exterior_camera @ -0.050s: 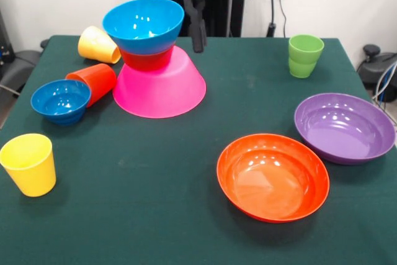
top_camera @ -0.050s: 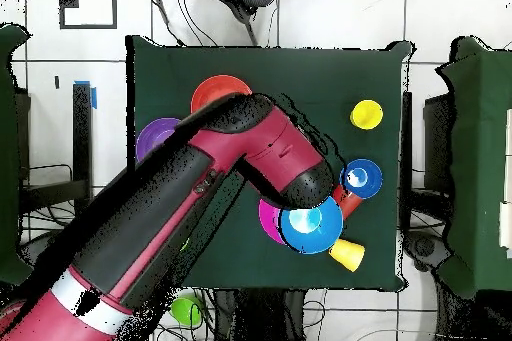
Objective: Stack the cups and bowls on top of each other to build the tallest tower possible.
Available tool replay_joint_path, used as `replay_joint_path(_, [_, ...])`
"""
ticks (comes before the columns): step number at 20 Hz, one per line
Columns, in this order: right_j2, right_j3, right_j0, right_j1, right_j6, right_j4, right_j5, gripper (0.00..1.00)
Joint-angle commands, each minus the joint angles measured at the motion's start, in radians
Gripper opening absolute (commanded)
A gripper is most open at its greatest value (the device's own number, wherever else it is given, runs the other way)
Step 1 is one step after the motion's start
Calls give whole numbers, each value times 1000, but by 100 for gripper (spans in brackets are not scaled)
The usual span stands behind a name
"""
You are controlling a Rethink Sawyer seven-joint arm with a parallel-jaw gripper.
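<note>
- The yellow cup [exterior_camera @ -0.050s: 28,164] stands upright at the near left corner of the table [exterior_camera @ -0.050s: 155,215], well apart from everything else; it looks like an easy later pick because nothing crowds it.
- The wide orange bowl [exterior_camera @ -0.050s: 273,177] and the purple bowl [exterior_camera @ -0.050s: 344,127] sit open side up on the right, just beside each other. I judge them too broad for the top of a tower.
- The small blue bowl [exterior_camera @ -0.050s: 61,100] rests on the left, with the orange-red cup [exterior_camera @ -0.050s: 95,82] lying on its side just behind it, mouth toward the bowl.
- The tower [exterior_camera @ -0.050s: 155,60] stands beyond: the pink bowl [exterior_camera @ -0.050s: 160,88] upside down as base, a small orange bowl [exterior_camera @ -0.050s: 146,60] on it, and the medium blue bowl [exterior_camera @ -0.050s: 144,25] open side up on top.
- A second yellow cup [exterior_camera @ -0.050s: 98,44] lies tipped behind the tower; the green cup [exterior_camera @ -0.050s: 305,55] stands far right.
- The gripper [exterior_camera @ -0.050s: 198,32] hangs just behind the tower's right side; I cannot tell how its jaws stand.
- For the next piece, the safest course is to lift straight up clear of the blue rim, since a sideways brush could topple the stack.
</note>
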Motion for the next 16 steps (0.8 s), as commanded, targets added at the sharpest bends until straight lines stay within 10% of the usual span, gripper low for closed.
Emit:
replay_joint_path(1, [139, -142, 29, 118, 229, -74, -74, 100])
replay_joint_path(16, [220, -149, 14, 102, 65, 27, -22, 100])
